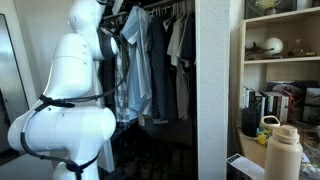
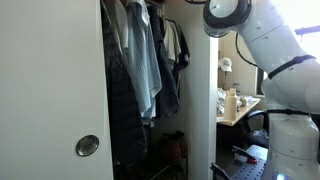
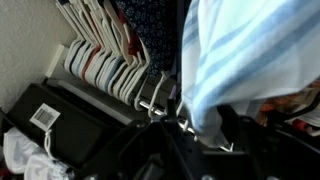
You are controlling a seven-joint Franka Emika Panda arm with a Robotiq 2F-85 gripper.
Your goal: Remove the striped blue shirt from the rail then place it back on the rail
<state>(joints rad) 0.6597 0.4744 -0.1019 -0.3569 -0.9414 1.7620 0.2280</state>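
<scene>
**Pincer up against the striped blue shirt in the closet**

Here's the wrist view, and the pincer (image 3: 200,135) comes in dark and blurred from the bottom edge. The jaws are partly open. The striped blue shirt (image 3: 240,50) sits right above it and runs off to the upper right. A fold of the cloth dips down to the fingers, touching or very nearly so.

The shirt is pale blue with slightly darker bands running across the fabric, loose and soft in its folds. In both exterior views it hangs near the front of the row of clothes (image 1: 135,60) (image 2: 145,60), high in the closet, falling straight.

Further out in the wrist view, a dark patterned garment (image 3: 150,20) hangs just beside the shirt. A stack of white hangers (image 3: 100,70) lies to the left, with a black box (image 3: 60,120) below them.

Wider still, the white arm (image 1: 70,110) (image 2: 265,40) reaches up into the top of the closet. Grey shirts (image 1: 180,40) hang deeper in. A closet door with a round handle (image 2: 87,146) stands alongside, and a cream bottle (image 1: 283,150) sits well apart by the shelves (image 1: 280,58).
</scene>
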